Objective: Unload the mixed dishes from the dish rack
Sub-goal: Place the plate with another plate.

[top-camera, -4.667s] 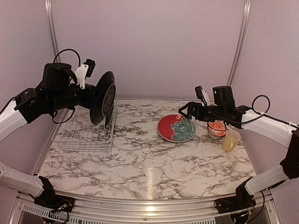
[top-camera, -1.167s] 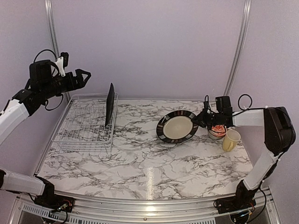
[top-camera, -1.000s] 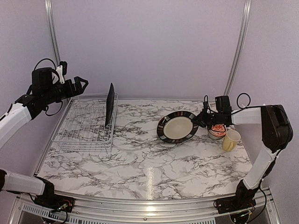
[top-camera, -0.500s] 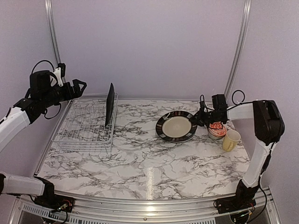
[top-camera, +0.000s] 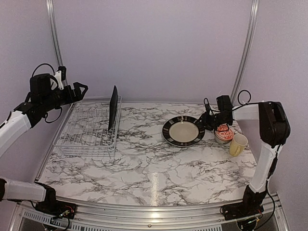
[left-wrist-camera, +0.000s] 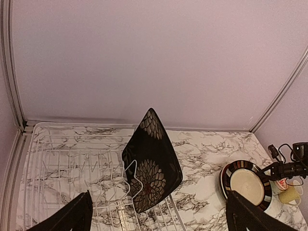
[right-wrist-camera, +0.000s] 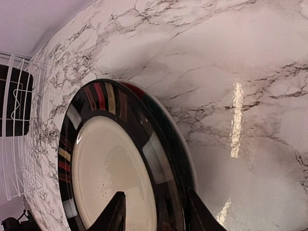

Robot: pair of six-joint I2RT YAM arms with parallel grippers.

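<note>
One black plate with a floral medallion [top-camera: 113, 107] [left-wrist-camera: 151, 163] stands upright in the white wire dish rack [top-camera: 86, 132] [left-wrist-camera: 62, 163]. My left gripper [top-camera: 79, 89] [left-wrist-camera: 158, 202] hangs open and empty above the rack's back left corner. A black-rimmed plate with a cream centre [top-camera: 183, 131] [right-wrist-camera: 110, 168] lies flat on the red plate [right-wrist-camera: 132, 87], of which only an edge shows. My right gripper [top-camera: 206, 121] [right-wrist-camera: 156, 211] is open, its jaws standing apart on either side of that plate's right rim.
A red-and-white bowl [top-camera: 224, 133] and a yellow mug [top-camera: 237, 144] sit just right of the stacked plates, under the right forearm. The marble table [top-camera: 144, 168] ends in purple walls at the back and sides.
The cream-centred plate now lies flat on the red plate. The right jaws have opened off its rim. The left arm moved left.
</note>
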